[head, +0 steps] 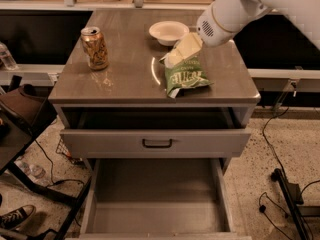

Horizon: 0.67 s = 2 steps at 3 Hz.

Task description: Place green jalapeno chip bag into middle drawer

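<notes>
One gripper [181,51] sat at the top edge of the green jalapeno chip bag [186,76] on the cabinet top [125,79]; its grip state could not be told. Slick foil could slip free short of the middle drawer [155,196].

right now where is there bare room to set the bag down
The middle drawer floor is bare wall to wall. On top, free between can and bag. Crowded back right: bowl, and gripper at the bag's top edge.
</notes>
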Each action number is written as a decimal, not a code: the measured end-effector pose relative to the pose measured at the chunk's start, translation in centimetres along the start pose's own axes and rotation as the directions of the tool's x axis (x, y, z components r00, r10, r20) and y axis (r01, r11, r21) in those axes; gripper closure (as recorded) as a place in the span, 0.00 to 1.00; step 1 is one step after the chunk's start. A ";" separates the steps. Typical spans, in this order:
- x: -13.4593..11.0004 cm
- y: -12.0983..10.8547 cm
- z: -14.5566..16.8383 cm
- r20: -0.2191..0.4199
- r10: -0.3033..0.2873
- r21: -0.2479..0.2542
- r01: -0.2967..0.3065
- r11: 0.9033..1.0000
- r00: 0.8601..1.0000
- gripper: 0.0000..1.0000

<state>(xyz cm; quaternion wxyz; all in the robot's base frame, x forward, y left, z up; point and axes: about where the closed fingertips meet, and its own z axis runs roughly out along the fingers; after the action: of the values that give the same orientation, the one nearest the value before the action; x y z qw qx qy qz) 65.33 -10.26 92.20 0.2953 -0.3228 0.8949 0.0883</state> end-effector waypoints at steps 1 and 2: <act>-0.5 1.0 3.2 -0.016 -0.014 -0.034 0.014 0.999 1.000 0.00; 0.0 1.8 6.0 -0.051 -0.032 -0.049 0.029 0.998 0.998 0.18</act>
<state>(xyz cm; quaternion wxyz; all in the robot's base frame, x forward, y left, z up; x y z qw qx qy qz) 67.03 -6.72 87.26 0.2656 -0.3456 0.8948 0.0969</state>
